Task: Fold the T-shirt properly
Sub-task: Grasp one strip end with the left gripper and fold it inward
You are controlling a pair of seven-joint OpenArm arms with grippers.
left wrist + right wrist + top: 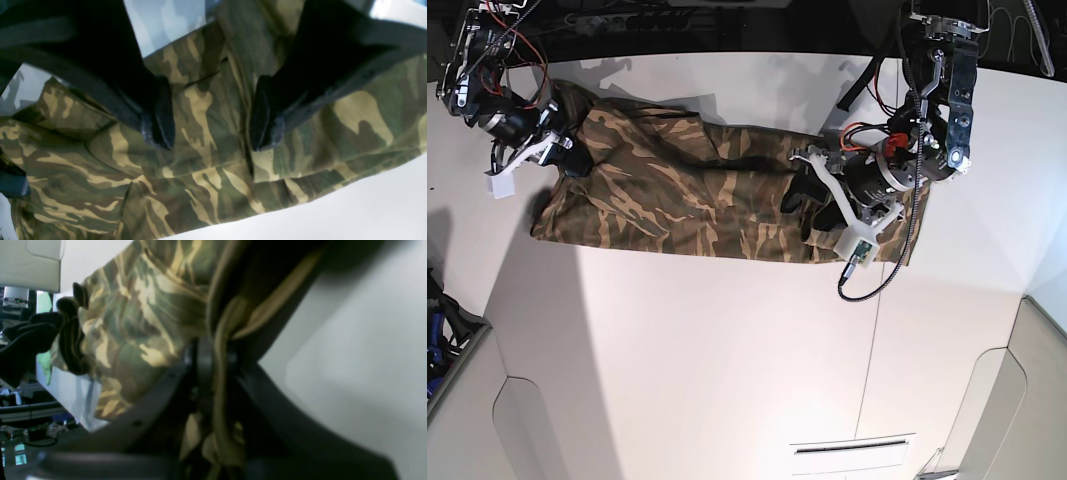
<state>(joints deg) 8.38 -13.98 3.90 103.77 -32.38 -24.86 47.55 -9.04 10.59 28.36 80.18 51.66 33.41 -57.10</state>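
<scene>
- The T-shirt [697, 205] lies spread on the white bench [727, 370], toward the far side, as a long band whose long axis runs left to right across the base view.
- The right claw [213, 350] sits at the left end of that band, about midway along that edge. In the right wrist view its jaws are pinched tight on a bunched fold of tan-edged cloth, so this end counts as gripped.
- The left claw [213, 113] is over the opposite, right end of the band. In the left wrist view its two dark fingertips [160, 123] stand wide apart, with camouflage cloth showing between and below them; nothing is caught between them.
- I cannot tell from these views whether those fingertips touch the cloth or hover just above it.
- The relation that matters: each arm is nearer to its own end of the long axis, and the two claws are well apart along it.
- The cloth lies directly beneath the left claw, with the near hem of the shirt and bare bench just beyond it in the wrist view.
- My judgement: the next move calls for the right claw to drag the cloth to the left, while the left claw stays open and moves clear.
</scene>
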